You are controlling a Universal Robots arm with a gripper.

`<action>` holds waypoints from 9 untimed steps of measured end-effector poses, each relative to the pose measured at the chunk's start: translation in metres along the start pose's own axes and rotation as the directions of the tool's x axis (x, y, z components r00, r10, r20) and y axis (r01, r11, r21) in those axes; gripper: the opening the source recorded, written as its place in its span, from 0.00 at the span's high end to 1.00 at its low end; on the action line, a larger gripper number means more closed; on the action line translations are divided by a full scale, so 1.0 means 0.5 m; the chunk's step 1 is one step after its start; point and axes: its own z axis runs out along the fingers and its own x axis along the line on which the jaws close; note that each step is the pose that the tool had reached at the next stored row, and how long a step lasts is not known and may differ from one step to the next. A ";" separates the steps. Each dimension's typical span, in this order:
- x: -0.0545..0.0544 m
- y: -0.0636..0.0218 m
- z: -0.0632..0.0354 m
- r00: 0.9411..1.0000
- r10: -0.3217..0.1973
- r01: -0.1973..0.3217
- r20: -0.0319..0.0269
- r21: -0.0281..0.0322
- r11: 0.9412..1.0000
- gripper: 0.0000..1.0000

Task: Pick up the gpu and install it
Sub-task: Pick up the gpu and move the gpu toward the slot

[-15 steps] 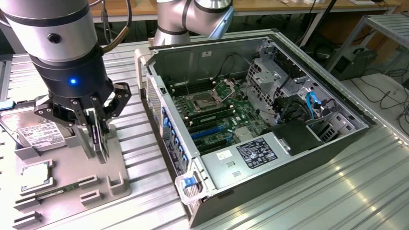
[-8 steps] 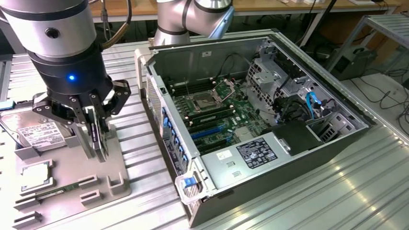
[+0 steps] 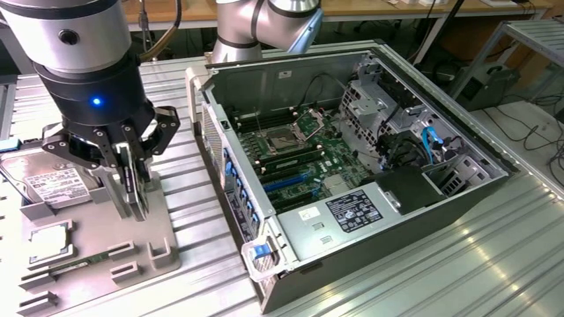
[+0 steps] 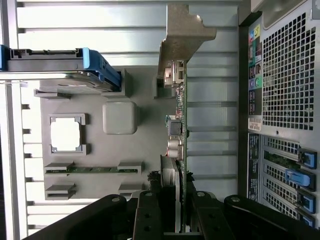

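You see the gripper clamped on the gpu. The card stands edge-on at the tray's edge nearest the PC case. The card's lower end shows below the fingers. HDD is partly cut off.

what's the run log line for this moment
gripper: shut on gpu | gpu: upright, edge-on, at gray tray | pc case: open, gpu not yet in
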 end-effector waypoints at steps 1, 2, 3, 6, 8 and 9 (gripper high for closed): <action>0.000 0.000 -0.001 1.000 0.000 0.000 0.000 0.000 1.000 0.72; 0.000 0.000 -0.004 1.000 0.000 0.000 0.000 0.000 1.000 0.72; 0.000 0.000 -0.006 1.000 0.000 0.000 0.000 0.000 1.000 0.72; 0.000 0.000 -0.012 1.000 0.000 0.000 0.000 0.000 1.000 0.72; 0.000 0.000 -0.016 1.000 0.000 0.000 0.000 0.000 1.000 0.72; 0.000 0.000 -0.018 1.000 0.000 0.000 0.000 0.000 1.000 0.72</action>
